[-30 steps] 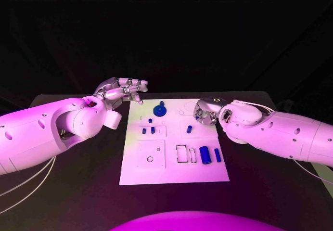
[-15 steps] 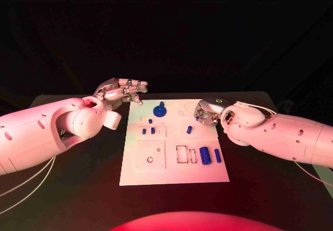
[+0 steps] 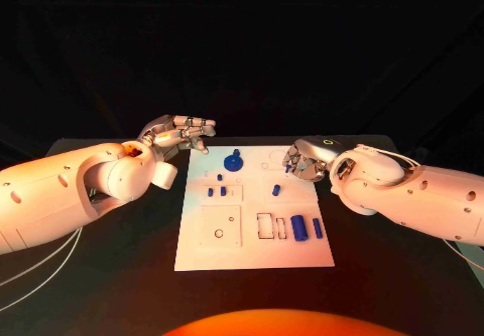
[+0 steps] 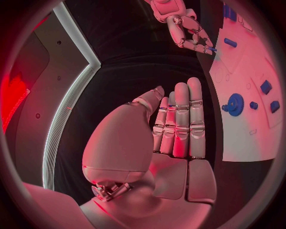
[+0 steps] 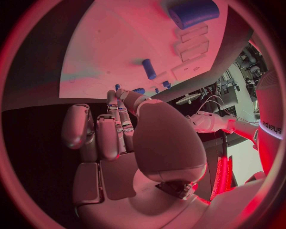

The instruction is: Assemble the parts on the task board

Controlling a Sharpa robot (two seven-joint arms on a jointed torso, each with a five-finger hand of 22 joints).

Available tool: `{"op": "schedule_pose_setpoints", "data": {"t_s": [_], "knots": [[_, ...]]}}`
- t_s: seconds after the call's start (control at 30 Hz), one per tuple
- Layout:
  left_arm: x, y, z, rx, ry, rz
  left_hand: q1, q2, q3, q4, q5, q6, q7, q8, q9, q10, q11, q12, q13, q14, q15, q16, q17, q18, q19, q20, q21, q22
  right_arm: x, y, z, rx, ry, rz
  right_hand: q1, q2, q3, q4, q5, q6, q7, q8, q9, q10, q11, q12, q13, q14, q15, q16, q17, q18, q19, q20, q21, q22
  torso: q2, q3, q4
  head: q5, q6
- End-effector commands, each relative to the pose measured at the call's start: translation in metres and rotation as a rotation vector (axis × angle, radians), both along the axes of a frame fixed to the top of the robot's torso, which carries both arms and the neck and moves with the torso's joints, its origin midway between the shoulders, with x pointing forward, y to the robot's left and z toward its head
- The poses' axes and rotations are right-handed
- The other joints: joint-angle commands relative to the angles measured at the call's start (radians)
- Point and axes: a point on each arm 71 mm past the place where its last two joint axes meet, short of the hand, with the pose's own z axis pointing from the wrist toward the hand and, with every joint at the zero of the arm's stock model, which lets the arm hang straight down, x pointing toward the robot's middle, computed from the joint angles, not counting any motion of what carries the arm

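Note:
The white task board (image 3: 252, 248) lies mid-table. On it a blue gear (image 3: 233, 162) stands near the far edge, with small blue pegs (image 3: 216, 190) and another peg (image 3: 275, 189) below it. A large blue cylinder (image 3: 299, 226) and a thin one (image 3: 317, 227) lie at the right. My right hand (image 3: 305, 161) hovers over the board's far right edge and pinches a small blue peg (image 4: 212, 48) at its fingertips. My left hand (image 3: 182, 133) hangs off the far left corner, fingers extended, holding nothing.
Both forearms flank the board over the black table (image 3: 383, 280). Rectangular cut-outs (image 3: 264, 224) and a square plate with a hole (image 3: 219, 225) occupy the board's near half. In the right wrist view the large cylinder (image 5: 193, 12) and a peg (image 5: 149, 68) lie beyond the fingers.
My right hand has risen slightly and drifted toward the far right, still pinching the small peg. The left hand has stayed where it was.

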Motion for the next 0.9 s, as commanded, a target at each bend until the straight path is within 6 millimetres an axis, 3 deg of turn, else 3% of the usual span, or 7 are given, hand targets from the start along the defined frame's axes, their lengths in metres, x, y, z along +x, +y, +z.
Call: {"op": "schedule_pose_setpoints", "data": {"t_s": [0.03, 0.17, 0.4, 0.57, 0.7, 0.9], "knots": [[0.0, -0.003, 0.001, -0.006, -0.004, -0.022, 0.005, -0.002, 0.0, -0.008, 0.001, -0.01, 0.0, -0.007, -0.001, -0.009, 0.0, 0.005, -0.001, 0.0, 0.007, -0.004, -0.001, 0.004, 0.004, 0.001, -0.006, -0.001, -0.012, 0.015, 0.01, 0.042, -0.01, 0.043, -0.011, 0.001, -0.003, -0.002, 0.002, 0.01, 0.0, 0.003, 0.001, 0.001, -0.002, -0.005, -0.001, 0.045, -0.003, 0.007, 0.001, -0.014, 0.007, 0.0, 0.005, 0.05, -0.001, -0.0006, 0.0002, 0.012, 0.004], [0.001, -0.004, 0.0, -0.006, -0.004, -0.024, 0.005, -0.002, 0.0, -0.008, 0.001, -0.01, 0.0, -0.007, -0.001, -0.009, 0.0, 0.005, -0.001, 0.0, 0.007, -0.004, -0.001, 0.004, 0.004, 0.001, -0.006, -0.001, -0.029, 0.039, 0.019, 0.074, -0.011, 0.118, -0.012, 0.001, -0.003, -0.002, 0.003, 0.01, 0.0, 0.003, 0.001, 0.002, -0.003, -0.005, -0.001, 0.045, -0.003, 0.008, 0.003, -0.015, 0.01, 0.0, 0.01, 0.053, 0.0, -0.0002, 0.0035, 0.028, 0.007], [0.001, -0.009, 0.0, -0.01, -0.004, -0.034, 0.004, -0.002, -0.001, -0.008, 0.001, -0.011, 0.0, -0.007, -0.001, -0.011, 0.001, 0.005, -0.001, -0.001, 0.007, -0.004, -0.002, 0.004, 0.004, 0.001, -0.007, -0.001, -0.049, 0.082, 0.016, 0.1, 0.008, 0.231, -0.013, 0.001, -0.003, -0.003, 0.004, 0.011, -0.001, 0.003, 0.001, 0.004, -0.003, -0.006, -0.001, 0.045, -0.004, 0.007, 0.001, -0.015, 0.011, -0.001, 0.012, 0.054, 0.0, -0.0019, 0.0018, 0.09, -0.007], [0.001, -0.013, 0.0, -0.014, -0.006, -0.043, 0.003, -0.002, -0.001, -0.007, 0.001, -0.011, 0.0, -0.007, -0.001, -0.011, 0.001, 0.005, -0.001, -0.001, 0.008, -0.004, -0.002, 0.004, 0.004, 0.001, -0.007, -0.001, -0.059, 0.104, 0.0, 0.116, 0.035, 0.278, -0.015, 0.002, -0.001, -0.008, 0.02, 0.01, 0.0, 0.001, 0.001, 0.006, -0.003, -0.01, -0.001, 0.045, -0.004, 0.007, 0.001, -0.015, 0.012, -0.001, 0.015, 0.058, 0.001, -0.002, 0.0044, 0.106, -0.013], [0.001, -0.015, 0.0, -0.016, -0.008, -0.046, 0.003, -0.002, -0.001, -0.007, 0.001, -0.011, 0.0, -0.007, -0.001, -0.011, 0.001, 0.005, -0.001, -0.001, 0.008, -0.004, -0.002, 0.004, 0.004, 0.001, -0.007, -0.001, -0.066, 0.117, -0.014, 0.122, 0.063, 0.302, -0.016, 0.002, -0.001, -0.009, 0.023, 0.01, 0.0, 0.001, 0.001, 0.007, -0.003, -0.011, -0.002, 0.045, -0.004, 0.007, 0.0, -0.015, 0.012, -0.001, 0.014, 0.058, 0.001, -0.0022, 0.0005, 0.122, -0.02], [0.001, -0.018, 0.001, -0.016, -0.007, -0.046, 0.002, -0.002, -0.001, -0.007, 0.001, -0.011, 0.001, -0.007, -0.001, -0.011, 0.001, 0.005, -0.001, -0.001, 0.008, -0.004, -0.002, 0.004, 0.004, 0.001, -0.007, -0.002, -0.069, 0.127, -0.034, 0.116, 0.099, 0.311, -0.018, 0.002, -0.001, -0.01, 0.025, 0.01, 0.0, 0.0, 0.001, 0.007, -0.003, -0.012, -0.002, 0.045, -0.004, 0.007, 0.0, -0.015, 0.012, -0.001, 0.015, 0.058, 0.002, -0.0019, 0.0024, 0.131, -0.028]]}}
